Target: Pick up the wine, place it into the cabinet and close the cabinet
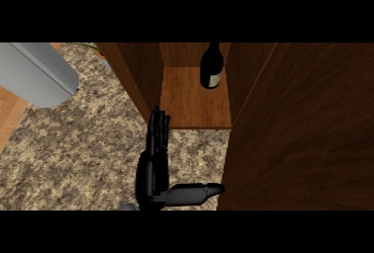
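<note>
The cabinet [194,106] stands open on the speckled counter [73,148], its big door [300,133] swung out at the right and the wine bottle [211,66] already upright on the shelf, toward the back. What's left looks like the closing: I'd push that door along its outer face, sweeping wide so nothing clips the shelf edge. The one hand [157,148] showing, straight-fingered and holding nothing, sits just before the shelf's left corner, well short of the bottle.
</note>
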